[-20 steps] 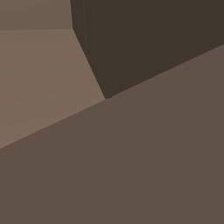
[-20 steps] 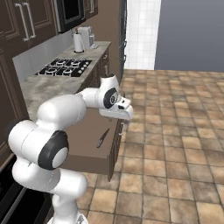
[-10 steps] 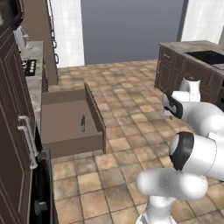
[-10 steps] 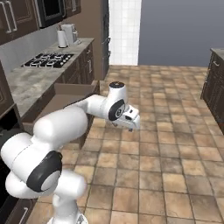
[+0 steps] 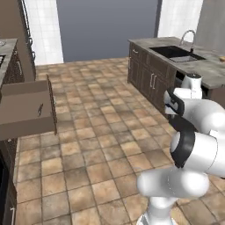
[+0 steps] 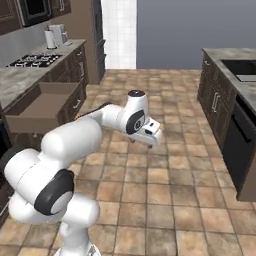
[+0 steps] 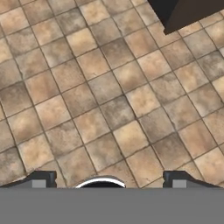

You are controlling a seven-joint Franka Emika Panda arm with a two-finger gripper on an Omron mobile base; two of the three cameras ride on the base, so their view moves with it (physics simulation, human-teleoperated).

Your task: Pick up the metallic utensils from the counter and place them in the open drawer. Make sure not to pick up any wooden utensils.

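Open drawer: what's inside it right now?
In the left base view, the open drawer holds one slim dark utensil near its front panel, likely the knife. The right base view hides that spot behind the drawer's side wall.

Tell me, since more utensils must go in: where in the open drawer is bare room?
In the open drawer, a knife lies near the front panel. The floor behind it, toward the cabinet, looks bare. The gripper hangs over floor tiles, apart from it.
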